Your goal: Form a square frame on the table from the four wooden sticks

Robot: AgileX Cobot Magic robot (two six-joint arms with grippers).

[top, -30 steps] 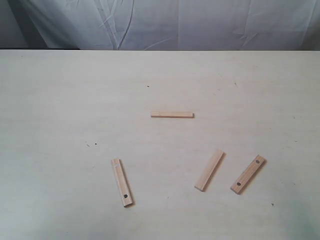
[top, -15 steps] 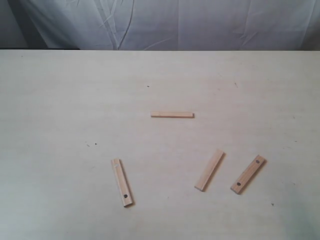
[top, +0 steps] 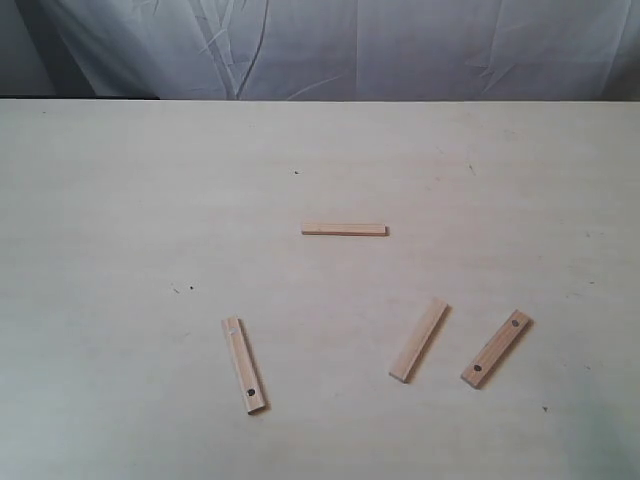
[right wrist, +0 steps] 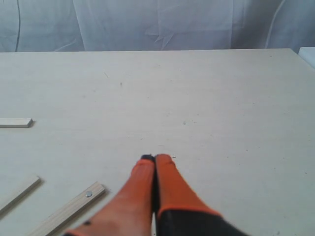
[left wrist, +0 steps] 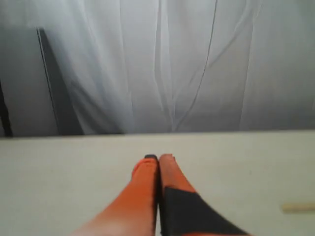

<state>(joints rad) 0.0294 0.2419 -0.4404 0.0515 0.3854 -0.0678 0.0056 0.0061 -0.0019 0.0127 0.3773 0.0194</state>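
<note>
— Both clenched?
— Yes: left end effector [left wrist: 158, 160] and right end effector [right wrist: 155, 158], pinching nothing.
— Sticks?
— Three lie apart on the near bench [top: 120, 200]: left stick [top: 243, 364], middle stick [top: 419, 340], right stick [top: 496, 347]. Fourth stick [top: 344, 229] lies farther back, centre, alone.

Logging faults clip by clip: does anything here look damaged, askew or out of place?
Nothing broken or spilled. The far stick, left stick, middle stick and right stick lie flat on the table, apart, at mixed angles; no frame yet. Left gripper and right gripper are shut, empty.
</note>
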